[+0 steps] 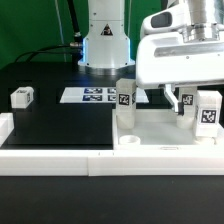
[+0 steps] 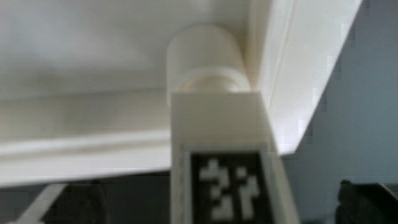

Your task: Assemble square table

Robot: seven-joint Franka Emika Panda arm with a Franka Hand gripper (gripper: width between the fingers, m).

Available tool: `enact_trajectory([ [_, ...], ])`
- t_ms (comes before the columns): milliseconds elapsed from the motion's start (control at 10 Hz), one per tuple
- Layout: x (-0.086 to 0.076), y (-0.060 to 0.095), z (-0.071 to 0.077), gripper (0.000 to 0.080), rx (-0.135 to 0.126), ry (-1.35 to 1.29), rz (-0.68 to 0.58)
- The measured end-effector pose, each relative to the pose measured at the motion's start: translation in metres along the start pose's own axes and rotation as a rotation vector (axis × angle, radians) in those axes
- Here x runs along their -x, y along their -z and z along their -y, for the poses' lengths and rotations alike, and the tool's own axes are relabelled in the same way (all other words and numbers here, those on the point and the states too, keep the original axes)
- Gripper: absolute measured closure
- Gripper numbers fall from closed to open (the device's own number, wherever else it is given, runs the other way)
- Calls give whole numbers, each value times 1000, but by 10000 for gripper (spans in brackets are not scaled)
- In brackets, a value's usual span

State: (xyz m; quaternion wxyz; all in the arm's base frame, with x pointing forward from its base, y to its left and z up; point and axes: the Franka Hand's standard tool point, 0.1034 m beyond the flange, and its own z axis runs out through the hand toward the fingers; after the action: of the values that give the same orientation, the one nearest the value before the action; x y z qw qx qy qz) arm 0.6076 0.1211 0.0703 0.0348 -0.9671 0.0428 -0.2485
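The white square table top [image 1: 160, 132] lies at the exterior view's right, with an empty round socket [image 1: 130, 141] at its near corner. Three tagged white legs stand upright on it: one [image 1: 125, 97] at the far left, one [image 1: 186, 100] in the middle, one [image 1: 207, 112] at the right. My gripper [image 1: 184, 98] hangs over the right one. In the wrist view that leg [image 2: 222, 140] rises from a corner socket [image 2: 214, 62] of the top [image 2: 89, 90]. My gripper [image 2: 210, 208] is open, its dark fingers [image 2: 39, 205] standing clear of the leg on both sides.
A loose tagged leg [image 1: 22, 97] lies on the black table at the exterior view's left. The marker board [image 1: 95, 95] lies in front of the robot base [image 1: 105, 45]. A long white border rail [image 1: 60, 158] runs along the near edge.
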Motion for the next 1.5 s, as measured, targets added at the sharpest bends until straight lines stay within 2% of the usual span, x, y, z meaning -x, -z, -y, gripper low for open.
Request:
enact_trajectory([
  [100, -7, 7, -3, 150, -8, -4, 51],
  [300, -12, 9, -6, 150, -9, -37, 123],
  [400, -8, 7, -2, 150, -26, -49, 226],
  [500, -12, 8, -2, 150, -29, -56, 329],
  [600, -17, 6, -3, 150, -24, -68, 365],
  [700, -12, 6, -2, 150, -19, -73, 483],
  [800, -18, 3, -6, 150, -15, -61, 546],
  [900, -24, -3, -11, 150, -12, -68, 541],
  [1100, -23, -3, -11, 150, -12, -67, 537],
  [1300, -23, -3, -12, 422, -1, -106, 538],
  [1400, -23, -3, -12, 422, 8, -140, 537],
  [1500, -23, -3, -12, 512, 27, -207, 538],
])
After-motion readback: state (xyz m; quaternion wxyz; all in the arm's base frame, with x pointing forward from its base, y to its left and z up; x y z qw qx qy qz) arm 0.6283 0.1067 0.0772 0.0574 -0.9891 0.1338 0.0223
